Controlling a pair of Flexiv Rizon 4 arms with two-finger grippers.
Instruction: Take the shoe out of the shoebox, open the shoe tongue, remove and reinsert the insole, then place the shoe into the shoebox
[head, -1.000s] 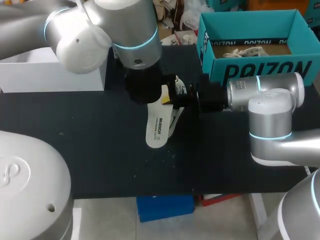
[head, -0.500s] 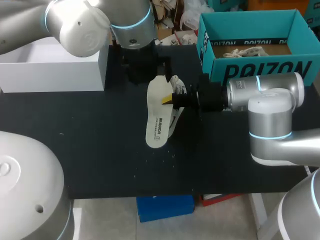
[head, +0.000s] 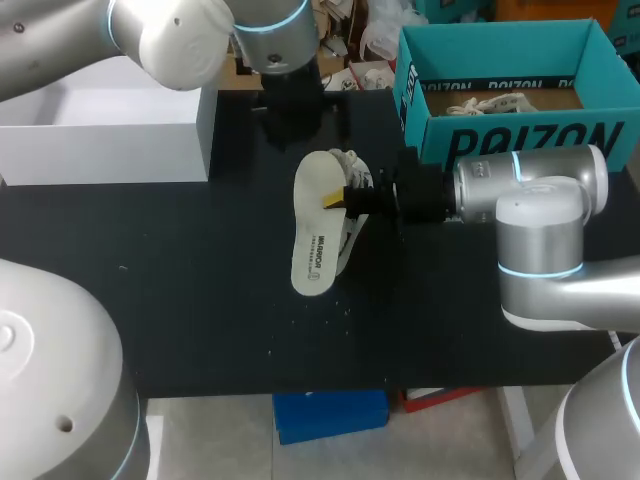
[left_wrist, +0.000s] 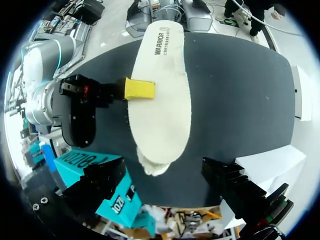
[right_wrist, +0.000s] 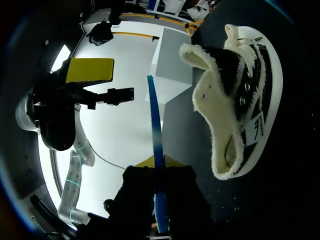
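The black tabletop (head: 200, 300) is carrying a plain white box (head: 100, 150) well to the left of the open teal cardboard shoebox (head: 520, 140). The left gripper (head: 292, 120) is hovering left of the shoebox, fingers spread wide, gripping nothing. The right gripper (head: 338, 200) is sitting just in front of the shoebox, yellow tips pinching the long white foam insole (head: 315, 240) by its edge. Under that insole the white-and-black fleece-lined sneaker (right_wrist: 240, 100) is standing on its sole, outside the shoebox, off its front left corner.
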